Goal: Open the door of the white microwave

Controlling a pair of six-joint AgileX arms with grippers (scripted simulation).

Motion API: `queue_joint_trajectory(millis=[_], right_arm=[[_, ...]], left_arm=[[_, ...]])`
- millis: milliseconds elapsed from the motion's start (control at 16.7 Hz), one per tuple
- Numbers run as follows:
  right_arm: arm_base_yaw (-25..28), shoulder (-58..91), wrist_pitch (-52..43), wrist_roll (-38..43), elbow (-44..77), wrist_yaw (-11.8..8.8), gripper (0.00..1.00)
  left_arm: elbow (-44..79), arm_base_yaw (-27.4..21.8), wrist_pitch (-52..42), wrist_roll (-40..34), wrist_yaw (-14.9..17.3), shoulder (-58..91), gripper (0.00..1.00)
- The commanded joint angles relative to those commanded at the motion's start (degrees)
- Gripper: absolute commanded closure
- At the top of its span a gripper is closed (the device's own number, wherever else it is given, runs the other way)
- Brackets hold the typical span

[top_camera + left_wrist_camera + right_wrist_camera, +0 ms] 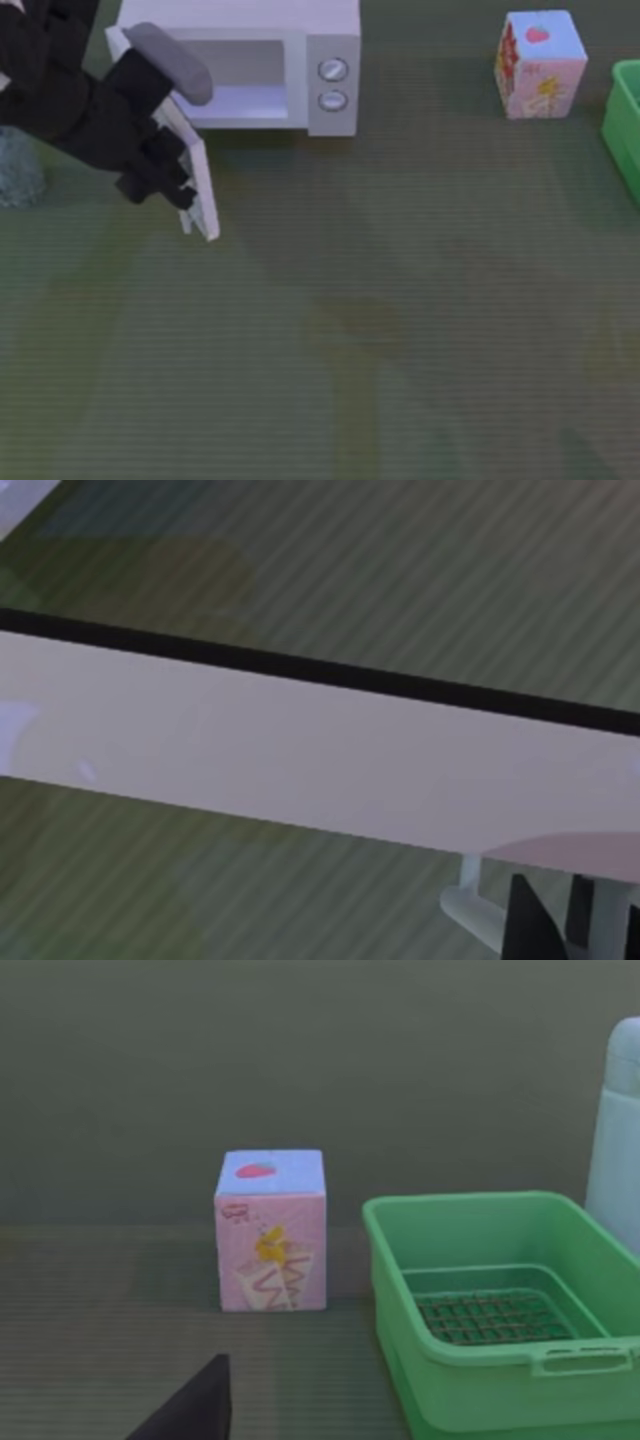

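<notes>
The white microwave (322,30) stands at the table's far edge, left of centre, with two round silver knobs (332,84) on its front panel. Its door (203,178) is swung wide open, edge-on toward the table's front, and the cavity (240,75) is exposed. My left gripper (181,196) is at the door's free edge, shut on the thin handle. In the left wrist view the door (300,750) is a long white band, and the dark fingers (530,925) straddle the pale handle (478,905). My right gripper (195,1410) is outside the top view; only a dark tip shows.
A pastel carton with a strawberry picture (540,65) stands at the far right, and a green basket (625,120) is beside it at the right edge. A pale bottle-like object (615,1140) rises behind the basket. A grey lump (18,172) lies at the left edge.
</notes>
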Motion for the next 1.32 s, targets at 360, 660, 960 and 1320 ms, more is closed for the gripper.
queue_joint_trajectory(millis=[360,660,960,1320], right_arm=[[0.00,0.00,0.00,0.00,0.00,0.00,0.00],[0.00,0.00,0.00,0.00,0.00,0.00,0.00],[0.00,0.00,0.00,0.00,0.00,0.00,0.00],[0.00,0.00,0.00,0.00,0.00,0.00,0.00]], left_arm=[[0.00,0.00,0.00,0.00,0.00,0.00,1.00],[0.00,0.00,0.00,0.00,0.00,0.00,1.00],[0.00,0.00,0.00,0.00,0.00,0.00,1.00],[0.25,1.71,-1.75,4.73,1.79,0.12,1.00]])
